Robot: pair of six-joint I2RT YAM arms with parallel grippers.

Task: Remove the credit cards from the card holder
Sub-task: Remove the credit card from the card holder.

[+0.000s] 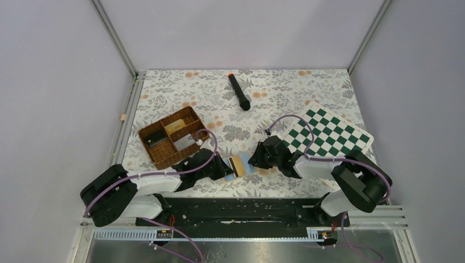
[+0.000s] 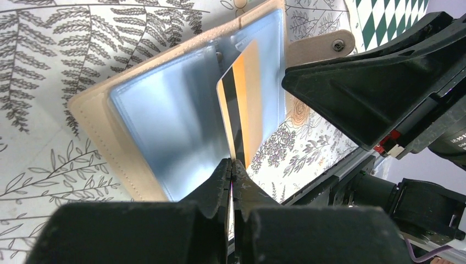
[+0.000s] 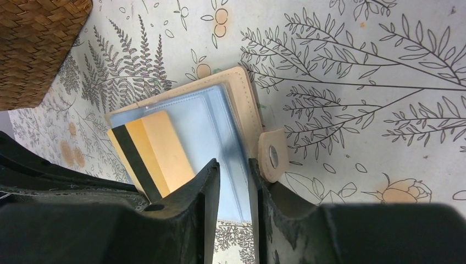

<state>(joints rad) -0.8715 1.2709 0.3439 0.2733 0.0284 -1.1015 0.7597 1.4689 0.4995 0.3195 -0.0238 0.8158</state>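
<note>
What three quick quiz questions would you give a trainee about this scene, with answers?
1. True or false: the holder is open.
2. What does the left gripper pinch? A the yellow card; B the holder; C nothing.
3. Fill in: the board lies by the ___ arm.
Key: 1 true; 2 A; 3 right.
</note>
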